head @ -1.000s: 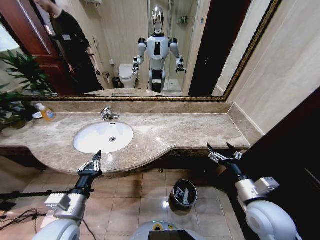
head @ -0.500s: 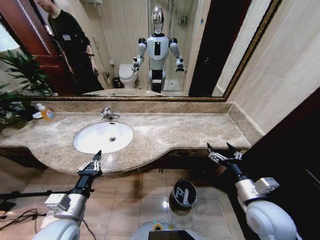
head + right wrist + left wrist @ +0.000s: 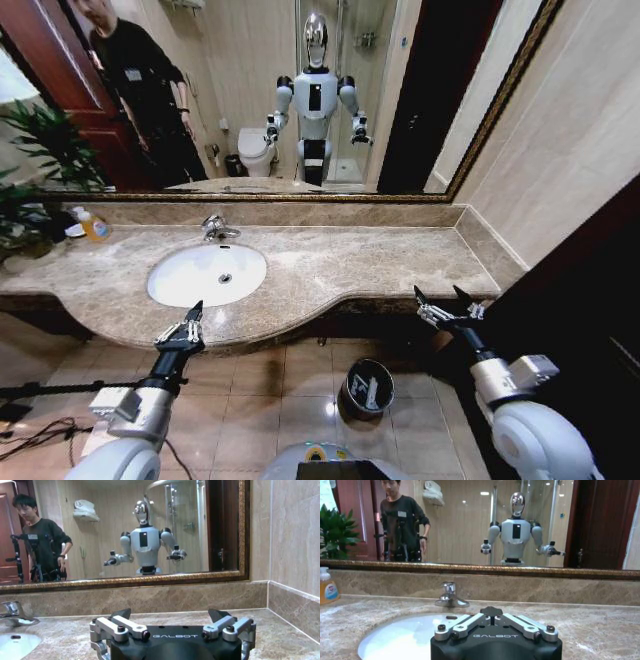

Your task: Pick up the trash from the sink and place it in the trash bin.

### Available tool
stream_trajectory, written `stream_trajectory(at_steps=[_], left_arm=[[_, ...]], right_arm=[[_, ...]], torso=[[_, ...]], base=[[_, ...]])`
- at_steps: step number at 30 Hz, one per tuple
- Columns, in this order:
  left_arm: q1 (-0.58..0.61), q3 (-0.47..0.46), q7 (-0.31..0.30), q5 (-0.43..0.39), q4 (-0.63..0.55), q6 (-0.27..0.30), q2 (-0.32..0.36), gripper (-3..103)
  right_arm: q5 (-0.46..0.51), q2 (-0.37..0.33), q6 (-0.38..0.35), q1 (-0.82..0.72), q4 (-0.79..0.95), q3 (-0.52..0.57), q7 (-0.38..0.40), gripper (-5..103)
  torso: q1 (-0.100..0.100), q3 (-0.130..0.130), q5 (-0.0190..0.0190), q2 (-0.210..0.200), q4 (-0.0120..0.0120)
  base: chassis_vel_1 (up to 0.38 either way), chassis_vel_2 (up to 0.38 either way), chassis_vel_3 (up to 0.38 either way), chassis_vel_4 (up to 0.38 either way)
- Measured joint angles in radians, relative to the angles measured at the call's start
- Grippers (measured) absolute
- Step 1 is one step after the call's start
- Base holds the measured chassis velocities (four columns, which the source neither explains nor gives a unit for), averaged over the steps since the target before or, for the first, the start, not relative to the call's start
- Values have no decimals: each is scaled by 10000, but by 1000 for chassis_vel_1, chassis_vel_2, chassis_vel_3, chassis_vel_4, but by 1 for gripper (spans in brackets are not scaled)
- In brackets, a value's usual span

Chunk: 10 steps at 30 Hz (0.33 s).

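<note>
Sink (image 3: pixel 190 290), left of centre in the head view, shows a bare white bowl; no trash is visible in it. White items lie in the trash bin (image 3: pixel 352 398) on the floor, lower centre. Left hand (image 3: pixel 183 326), fingers pressed together, hangs at the worktop (image 3: pixel 350 262) edge, nearer the sink. Right hand (image 3: pixel 446 305), fingers spread, is well apart.

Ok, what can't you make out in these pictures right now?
Head view: what lies inside the trash bin is too small to identify.
Left wrist view: the left gripper hides the near part of the sink.
Right wrist view: the sink is cut off by the picture's edge.
</note>
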Motion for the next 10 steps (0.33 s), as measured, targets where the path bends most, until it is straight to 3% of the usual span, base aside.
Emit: stream_trajectory(at_steps=[10], left_arm=[[0,0,0,0,0,0,0,0]], right_arm=[[0,0,0,0,0,0,0,100]], torso=[[0,0,0,0,0]], base=[[0,0,0,0]])
